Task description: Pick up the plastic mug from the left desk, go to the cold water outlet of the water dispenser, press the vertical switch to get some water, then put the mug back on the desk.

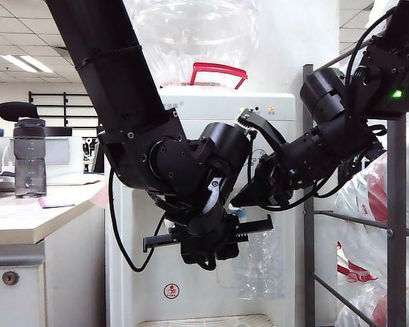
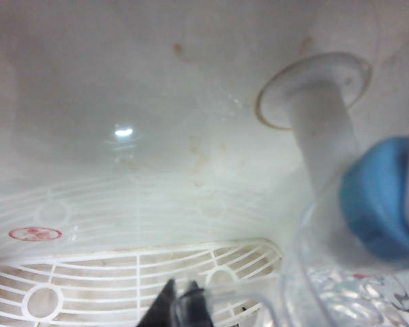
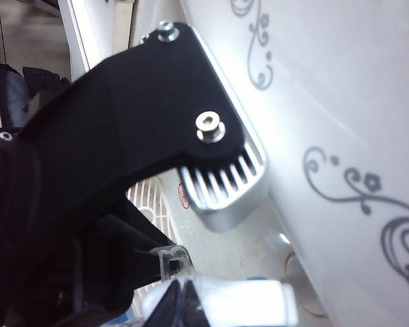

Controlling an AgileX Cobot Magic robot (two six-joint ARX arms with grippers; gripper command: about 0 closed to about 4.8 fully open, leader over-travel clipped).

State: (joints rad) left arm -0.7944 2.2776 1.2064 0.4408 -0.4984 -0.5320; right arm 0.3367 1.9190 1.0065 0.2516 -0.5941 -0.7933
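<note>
1. While the plastic mug (image 2: 341, 289) sits under the cold water outlet (image 2: 378, 197), the work in hand looks to be pressing the vertical switch (image 3: 221, 303).
2. The left tool (image 2: 184, 306) hangs low in the water dispenser (image 1: 211, 109) alcove, above the drip grille (image 2: 123, 272). Its fingertips are pinched nearly together on what looks like the mug's clear handle, so I judge it closed on the plastic mug.
3. In the left wrist view the mug's rim lies just below the blue band of the tap, with the mouth open to the spout.
4. The right tool (image 3: 184, 293) is up against the dispenser front beside the grey scrollwork, its tips close to a white lever near the tap. Whether they touch it I cannot tell, but the jaws are shut.
5. To do this well, hold the left arm steady so the mouth stays centred under the spout.
6. Push the lever smoothly with the right tool and release early, before the level nears the rim.
7. The left desk (image 1: 27, 221) with its bottle (image 1: 30, 157) waits off to the side.
</note>
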